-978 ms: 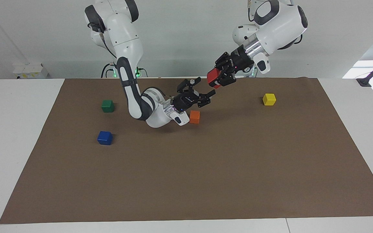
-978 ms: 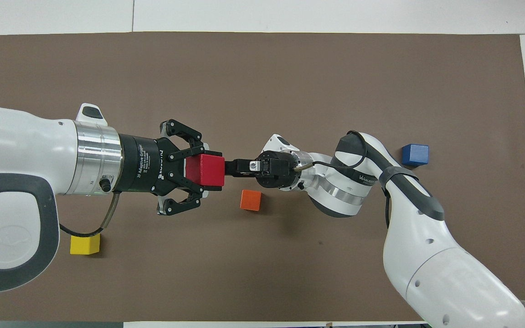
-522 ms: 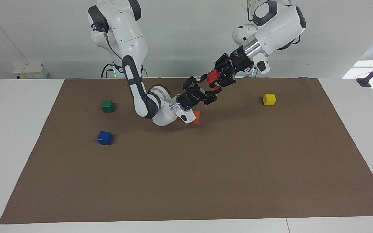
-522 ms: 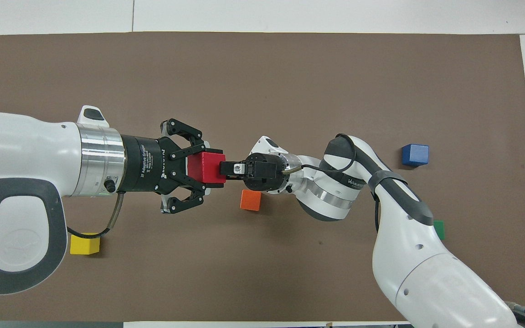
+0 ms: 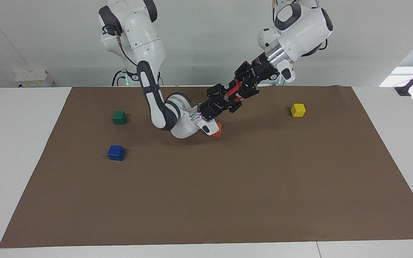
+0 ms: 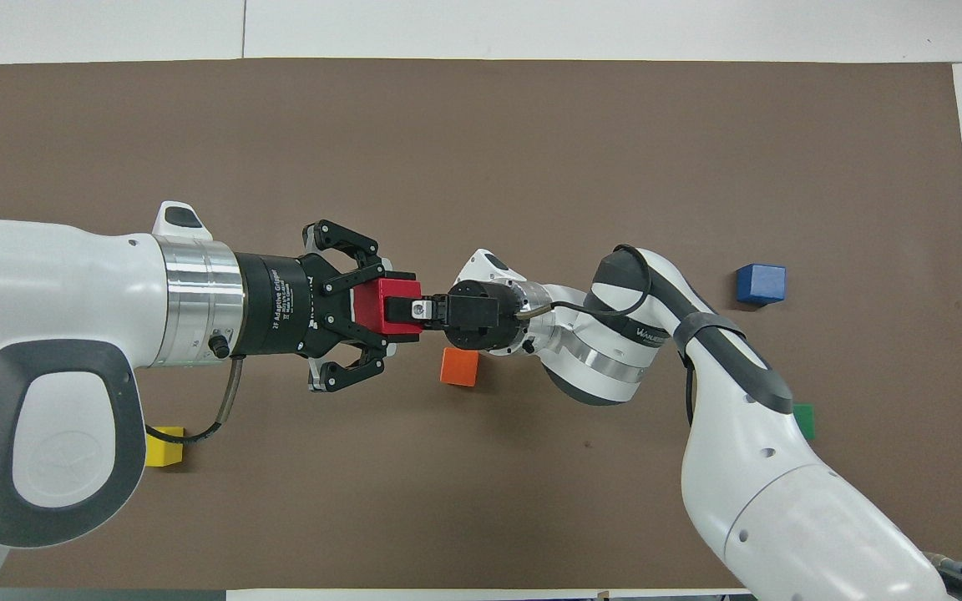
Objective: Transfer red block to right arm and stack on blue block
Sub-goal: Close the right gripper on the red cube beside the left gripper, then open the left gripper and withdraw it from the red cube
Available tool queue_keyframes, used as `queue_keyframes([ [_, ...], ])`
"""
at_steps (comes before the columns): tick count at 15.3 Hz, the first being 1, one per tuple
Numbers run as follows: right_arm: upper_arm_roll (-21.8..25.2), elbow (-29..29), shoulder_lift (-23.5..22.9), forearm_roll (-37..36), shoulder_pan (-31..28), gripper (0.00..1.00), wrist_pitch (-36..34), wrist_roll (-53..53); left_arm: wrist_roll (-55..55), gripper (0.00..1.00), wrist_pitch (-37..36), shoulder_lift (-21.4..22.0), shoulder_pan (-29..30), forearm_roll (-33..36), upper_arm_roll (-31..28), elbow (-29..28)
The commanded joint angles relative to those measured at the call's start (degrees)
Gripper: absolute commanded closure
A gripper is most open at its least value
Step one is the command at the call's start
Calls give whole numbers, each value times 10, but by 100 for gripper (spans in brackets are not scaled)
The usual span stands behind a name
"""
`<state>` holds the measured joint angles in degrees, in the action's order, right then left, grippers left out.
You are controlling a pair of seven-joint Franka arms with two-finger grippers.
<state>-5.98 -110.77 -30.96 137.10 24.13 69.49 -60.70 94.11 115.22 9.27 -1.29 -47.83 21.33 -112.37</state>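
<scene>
Red block (image 6: 378, 307) hangs in the air above the middle of the brown mat (image 5: 228, 200), toward the mat's edge at the robots' end, gripped from both sides at once: the left gripper (image 5: 241, 89) is clamped on it, and the right gripper (image 5: 228, 99) has closed its fingers on the block's free end, so both hold it. An orange block (image 6: 459, 366) lies on the mat just below the right gripper's wrist, the nearest thing under the handover. The blue block (image 5: 116, 152) sits toward the right arm's end of the mat, with a green block (image 5: 119, 117) nearer to the robots than it; the right arm (image 5: 156, 104) bends down between these and the grippers. A yellow block (image 5: 298, 110) lies well apart toward the left arm's end. Most of the mat away from the robots is open, as are its two corners there. From overhead the left arm (image 6: 72, 351) covers part of the yellow block and the right arm hides most of the green one (image 6: 804, 421); the facing view shows both whole, but there the right wrist covers part of the orange block.
</scene>
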Motion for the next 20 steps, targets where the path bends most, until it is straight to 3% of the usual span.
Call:
queue_keyframes([
  [1,-3,11,-9,0,-8,100,6,-17,14,100,4,22,-5,-14,-3,-18],
  [3,-3,11,-9,0,-8,100,4,-17,5,100,4,21,-4,-12,-4,-15],
  [4,-3,11,-9,0,-8,100,6,-17,12,63,4,20,-3,-12,-4,-13],
  [5,-3,11,-8,0,-8,100,5,-17,17,1,3,22,-4,-6,-6,-8],
  [10,-3,10,-6,-1,-15,100,4,-15,-10,0,-87,40,68,43,-9,29],
  [13,-1,6,2,-8,-26,100,8,-7,-98,0,-136,41,97,85,-17,41],
  [16,-2,-19,59,-88,-64,100,92,2,-152,0,-146,46,145,161,-16,36],
  [20,1,-31,104,-147,-89,100,161,34,-343,0,-142,40,191,265,-16,43],
])
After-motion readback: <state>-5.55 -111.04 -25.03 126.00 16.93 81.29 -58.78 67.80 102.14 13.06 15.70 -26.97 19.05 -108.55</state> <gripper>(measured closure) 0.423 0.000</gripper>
